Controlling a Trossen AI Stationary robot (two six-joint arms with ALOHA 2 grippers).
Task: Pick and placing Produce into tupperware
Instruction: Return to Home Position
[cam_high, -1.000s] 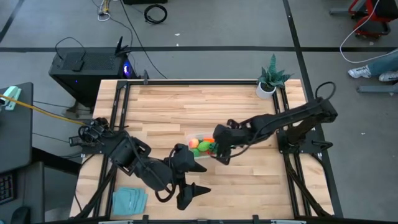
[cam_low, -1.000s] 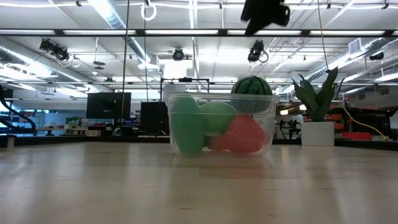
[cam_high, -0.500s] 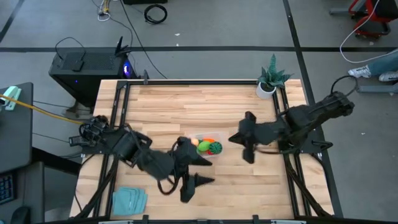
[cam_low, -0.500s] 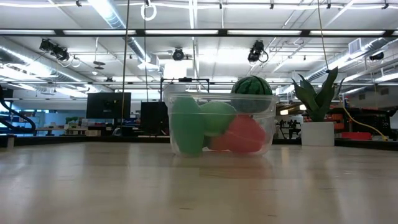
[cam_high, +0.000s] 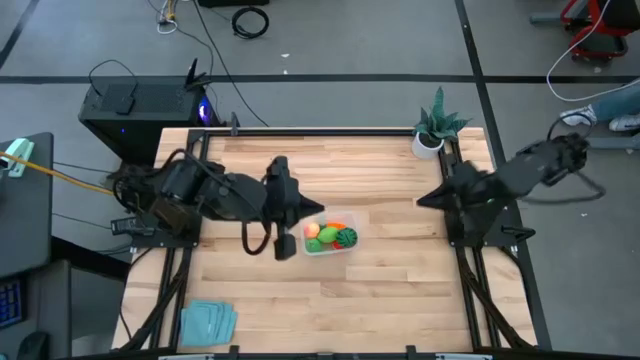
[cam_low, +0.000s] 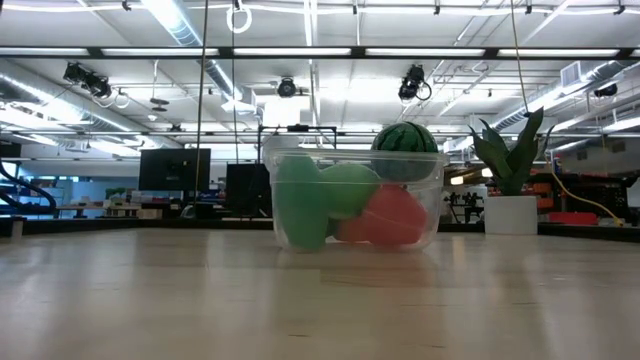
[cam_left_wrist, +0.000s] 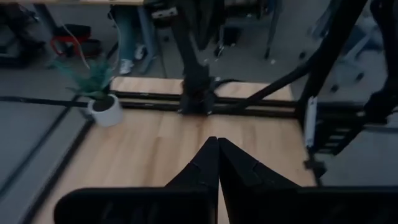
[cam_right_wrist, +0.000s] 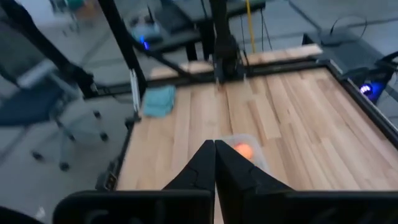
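Note:
The clear tupperware (cam_high: 330, 238) stands on the wooden table near its middle. It holds the peach ball (cam_high: 312, 229), the orange carrot (cam_high: 336, 226), green pieces (cam_high: 323, 241) and the dark green striped ball (cam_high: 346, 238). In the low view the tupperware (cam_low: 355, 200) shows green pieces (cam_low: 305, 200), the red piece (cam_low: 392, 218) and the striped ball (cam_low: 404, 140) on top. My left gripper (cam_high: 312, 208) is shut and empty, just left of and beyond the tupperware. My right gripper (cam_high: 420, 202) is shut and empty, near the table's right edge.
A potted plant (cam_high: 432, 130) stands at the table's far right corner. A folded teal cloth (cam_high: 208, 322) lies at the near left corner. Black frame rails (cam_high: 462, 250) run along the table's left and right sides. Bare wood lies around the tupperware.
My right gripper has drawn back from over the tupperware toward the table's right edge. My left gripper has swung from near the table's near edge toward the far side, ending beside the tupperware's left end. The tupperware and its contents have stayed in place.

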